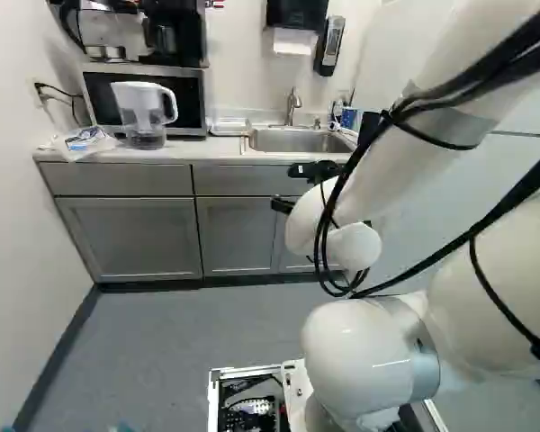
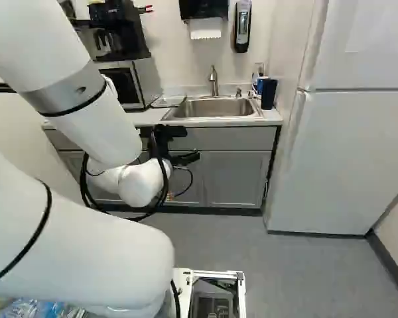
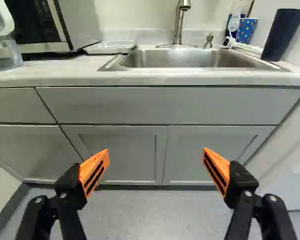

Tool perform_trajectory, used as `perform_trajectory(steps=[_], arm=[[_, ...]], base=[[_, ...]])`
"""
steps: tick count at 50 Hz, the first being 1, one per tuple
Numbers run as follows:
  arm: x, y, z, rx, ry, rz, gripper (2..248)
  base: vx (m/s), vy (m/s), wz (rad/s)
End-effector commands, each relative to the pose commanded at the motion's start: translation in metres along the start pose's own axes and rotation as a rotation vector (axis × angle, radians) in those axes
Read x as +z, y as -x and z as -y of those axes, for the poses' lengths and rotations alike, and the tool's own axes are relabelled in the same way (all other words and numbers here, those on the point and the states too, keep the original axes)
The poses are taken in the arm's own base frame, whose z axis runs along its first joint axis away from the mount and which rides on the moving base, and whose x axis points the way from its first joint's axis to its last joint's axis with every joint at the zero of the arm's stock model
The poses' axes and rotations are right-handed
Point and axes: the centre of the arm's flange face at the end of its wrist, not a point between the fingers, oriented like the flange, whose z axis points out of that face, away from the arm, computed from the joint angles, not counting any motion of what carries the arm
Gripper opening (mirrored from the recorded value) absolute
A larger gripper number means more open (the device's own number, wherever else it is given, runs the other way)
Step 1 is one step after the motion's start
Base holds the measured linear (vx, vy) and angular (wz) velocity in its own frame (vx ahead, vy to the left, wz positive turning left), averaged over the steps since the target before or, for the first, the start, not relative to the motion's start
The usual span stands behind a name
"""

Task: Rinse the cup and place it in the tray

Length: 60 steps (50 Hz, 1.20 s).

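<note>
Your gripper (image 2: 189,144) points at the cabinets (image 3: 215,105), its fingers spread well apart, with nothing between the orange pads (image 3: 94,172). Beyond, on the counter (image 3: 65,70), you have the sink (image 3: 190,59), with the tap (image 3: 178,22) rising behind it. The dark cup (image 3: 284,35) stands upright just beside the sink, on the fridge (image 2: 345,159) side, near a spotted cup (image 3: 246,30). The white tray (image 3: 110,47) lies at the sink's other side, between it and the microwave (image 1: 144,94); your jug (image 1: 142,112) stands before the microwave.
</note>
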Motion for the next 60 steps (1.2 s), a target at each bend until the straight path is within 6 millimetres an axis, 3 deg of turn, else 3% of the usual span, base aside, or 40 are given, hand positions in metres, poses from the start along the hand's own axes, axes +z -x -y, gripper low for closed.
perform_trajectory(steps=[25, 60], arm=[[0.021, -0.038, -0.004, 0.004, 0.012, -0.071, 247], [0.032, -0.08, -0.008, 0.006, 0.025, -0.159, 247]], base=[[0.0, 0.0, 0.0], [0.0, 0.0, 0.0]])
